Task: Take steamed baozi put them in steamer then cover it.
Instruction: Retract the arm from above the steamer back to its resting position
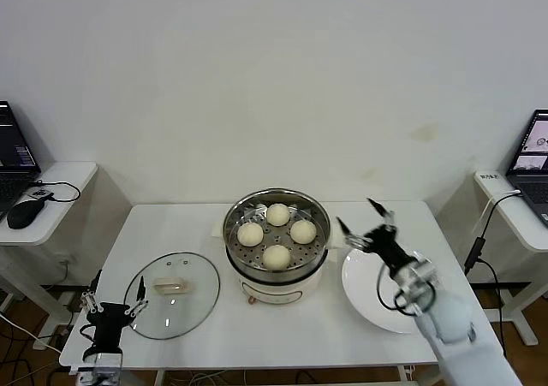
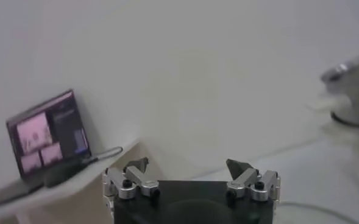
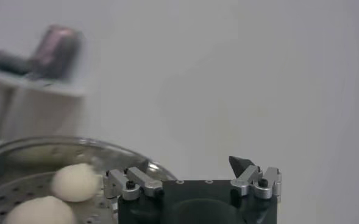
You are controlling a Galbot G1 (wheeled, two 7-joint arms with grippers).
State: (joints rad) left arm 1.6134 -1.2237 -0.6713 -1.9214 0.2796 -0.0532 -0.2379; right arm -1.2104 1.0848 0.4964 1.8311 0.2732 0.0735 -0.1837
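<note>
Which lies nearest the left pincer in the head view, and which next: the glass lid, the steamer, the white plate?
From the left pincer, at the table's front-left corner:
1. Glass lid, flat on the table just beside it.
2. Steamer, mid-table, holding four buns.
3. White plate, far right, under the right pincer.

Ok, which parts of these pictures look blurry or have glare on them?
Head view: sharp except for the motion-blurred right gripper and arm, with a light glint on the round clear glass lid. Left wrist view: the open laptop and the shiny steel steamer basket are soft. Right wrist view: the cream-white buns and background shelf are out of focus.
</note>
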